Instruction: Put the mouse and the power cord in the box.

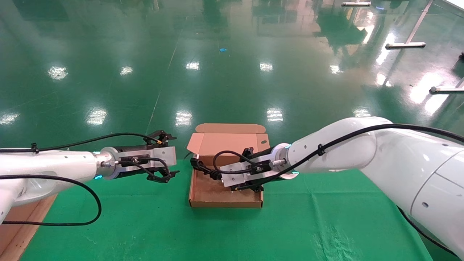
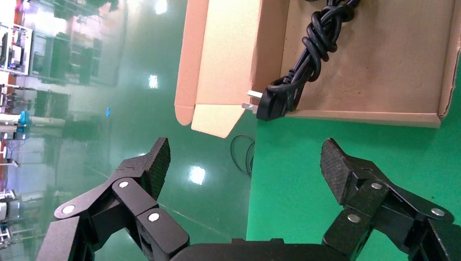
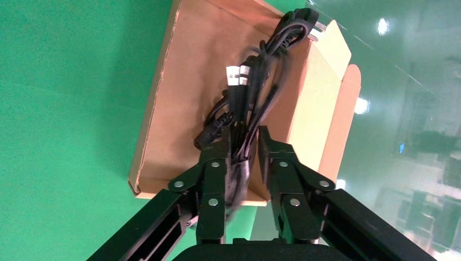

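Note:
The box (image 1: pixel 225 203) lies open on the green cloth, its lid (image 1: pixel 232 139) standing up at the far side. My right gripper (image 1: pixel 216 174) hovers just over the box's inside, starting to let go of the power cord (image 3: pixel 255 76), a knotted black bundle between its fingers (image 3: pixel 215 163). The cord's far part (image 2: pixel 318 38) rests on the box floor (image 2: pixel 380 70), and its pronged plug (image 2: pixel 269 103) pokes over the wall at the lid corner. My left gripper (image 1: pixel 177 155) hangs open and empty to the left of the box, at the table's far edge. The mouse is not in view.
A thin black wire loop (image 2: pixel 243 155) hangs past the table's far edge (image 2: pixel 251 179) beside the lid flap. The glossy green floor (image 1: pixel 232 72) lies beyond. A brown carton edge (image 1: pixel 21 221) shows at the near left. Green cloth (image 1: pixel 326 217) stretches right of the box.

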`<control>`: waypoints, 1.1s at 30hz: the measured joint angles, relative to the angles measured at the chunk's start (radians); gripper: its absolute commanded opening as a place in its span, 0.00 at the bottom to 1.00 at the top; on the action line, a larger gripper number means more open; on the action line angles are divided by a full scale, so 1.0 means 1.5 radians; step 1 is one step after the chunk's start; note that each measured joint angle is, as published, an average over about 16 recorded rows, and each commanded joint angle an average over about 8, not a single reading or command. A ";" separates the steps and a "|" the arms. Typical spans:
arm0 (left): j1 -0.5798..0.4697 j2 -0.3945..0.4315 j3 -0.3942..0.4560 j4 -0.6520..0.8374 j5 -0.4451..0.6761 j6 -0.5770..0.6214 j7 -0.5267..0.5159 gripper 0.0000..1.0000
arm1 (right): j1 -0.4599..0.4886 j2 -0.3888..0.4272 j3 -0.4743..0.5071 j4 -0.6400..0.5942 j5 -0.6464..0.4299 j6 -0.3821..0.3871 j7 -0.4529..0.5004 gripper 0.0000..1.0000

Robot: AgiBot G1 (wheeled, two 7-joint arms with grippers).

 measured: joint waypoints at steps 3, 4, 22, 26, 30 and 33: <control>0.000 0.000 0.000 0.000 0.000 0.000 0.000 1.00 | 0.000 0.000 0.000 0.001 0.000 -0.002 0.000 1.00; 0.000 0.000 0.000 0.000 0.000 0.000 0.000 1.00 | 0.000 0.000 0.001 0.001 0.001 -0.003 0.000 1.00; 0.052 -0.056 -0.062 -0.113 -0.029 0.060 -0.101 1.00 | -0.073 0.079 0.132 0.070 0.071 -0.085 0.030 1.00; 0.078 -0.085 -0.093 -0.169 -0.044 0.090 -0.152 1.00 | -0.106 0.112 0.188 0.099 0.101 -0.119 0.042 1.00; 0.105 -0.113 -0.124 -0.226 -0.058 0.120 -0.203 1.00 | -0.138 0.146 0.244 0.129 0.130 -0.153 0.055 1.00; 0.124 -0.134 -0.147 -0.268 -0.069 0.143 -0.241 1.00 | -0.162 0.171 0.286 0.151 0.153 -0.179 0.065 1.00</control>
